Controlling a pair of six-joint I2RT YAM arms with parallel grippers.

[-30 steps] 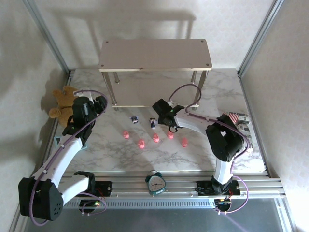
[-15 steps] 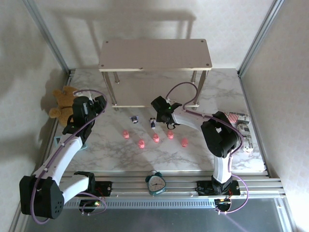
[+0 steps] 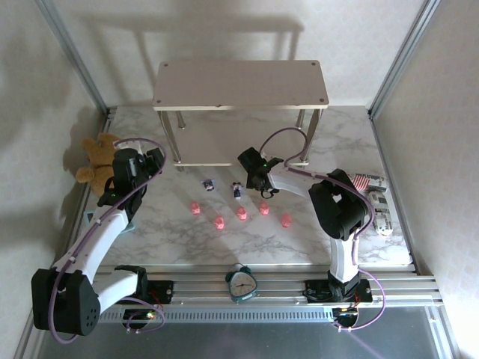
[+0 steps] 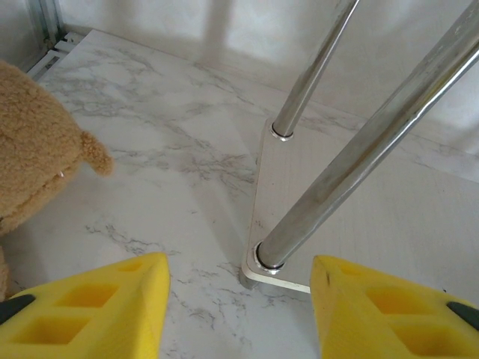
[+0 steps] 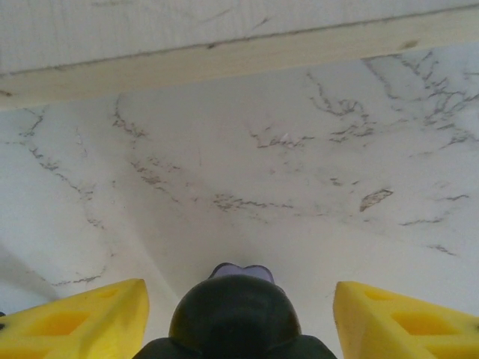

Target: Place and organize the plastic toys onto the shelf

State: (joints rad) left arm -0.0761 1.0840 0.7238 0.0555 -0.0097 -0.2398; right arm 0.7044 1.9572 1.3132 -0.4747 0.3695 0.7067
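The shelf's upper board stands at the back on silver legs, above its lower board. Several pink toys lie in a row on the marble, from one to another. Two purple-and-white figurines lie behind them. A third, dark figurine stands between the yellow fingers of my right gripper, with a gap on each side. That gripper is open, just before the lower board's edge. My left gripper is open and empty, facing the shelf's front left leg.
A brown teddy bear sits left of my left gripper. A teal alarm clock stands on the near rail between the arm bases. A striped item lies by the right wall.
My right gripper's fingers have drawn closer together around the dark figurine, and its arm has shifted slightly toward the shelf. The left arm has moved very slightly.
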